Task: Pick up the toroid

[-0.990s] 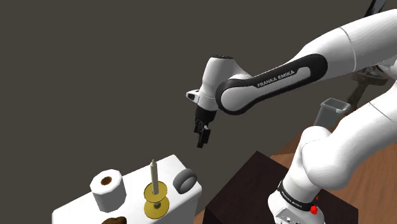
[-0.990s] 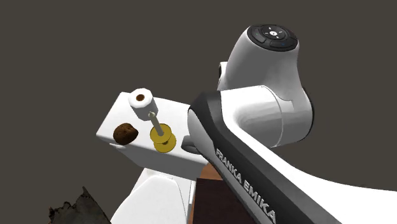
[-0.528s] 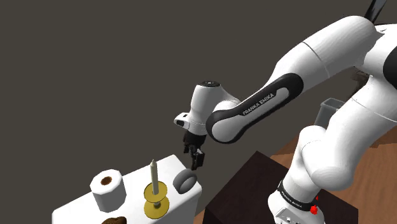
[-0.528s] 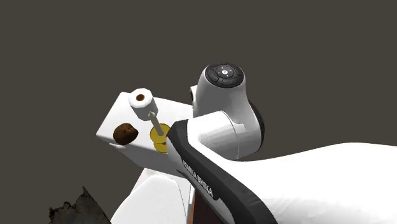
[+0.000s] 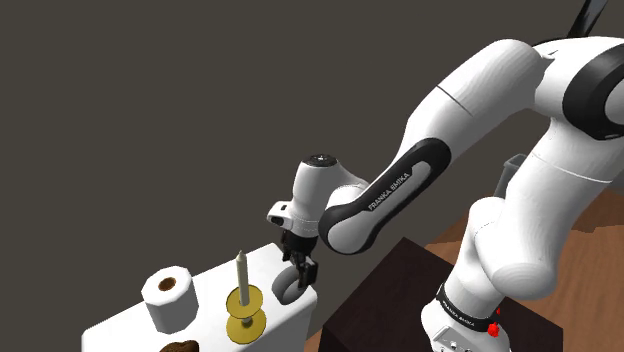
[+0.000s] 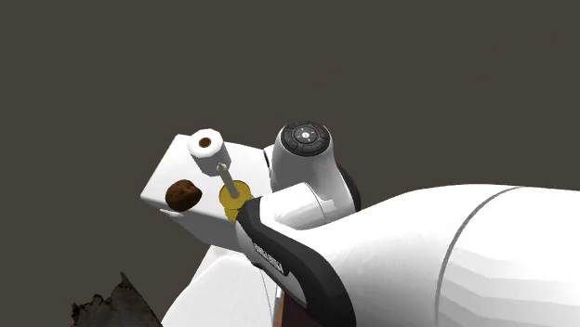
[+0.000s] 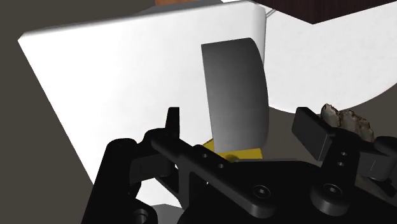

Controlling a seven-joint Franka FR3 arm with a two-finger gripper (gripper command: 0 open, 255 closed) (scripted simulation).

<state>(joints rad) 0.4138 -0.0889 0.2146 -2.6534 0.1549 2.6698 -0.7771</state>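
Now astride the grey toroid (image 7: 234, 89) with both black fingers (image 7: 173, 127) spread open, a clear gap on either flank, nothing clasped yet. Seen from the wrist as standing on edge, rounded outer band toward the camera, squarely in the mouth of the gripper (image 7: 240, 121). Perched at a corner of a white block (image 7: 114, 83), close to its edge, on the side nearest the dark stand (image 5: 385, 290) in the shoulder view. Ranged along the same top toward the shoulder view's left: a yellow disc (image 5: 246, 322) with a pale upright peg (image 5: 241, 275) just beside the ring, then a white hexagonal spool (image 5: 168, 292) with a brown hole, and beyond, in the second exterior view, a brown lump (image 6: 184, 194) well apart from it. Above all this, the white arm (image 5: 470, 110), bent steeply down from the stand to the block. Judged to be the end of the approach and the threshold of the grasp: poised around the target, not yet closed. Calls next for a little more descent in case of fingers too high on the rim, then a squeeze across the two flat faces, centred so as neither to tip the ring nor roll it off the nearby edge. Only after a firm clasp, a straight lift, kept clear of the peg.
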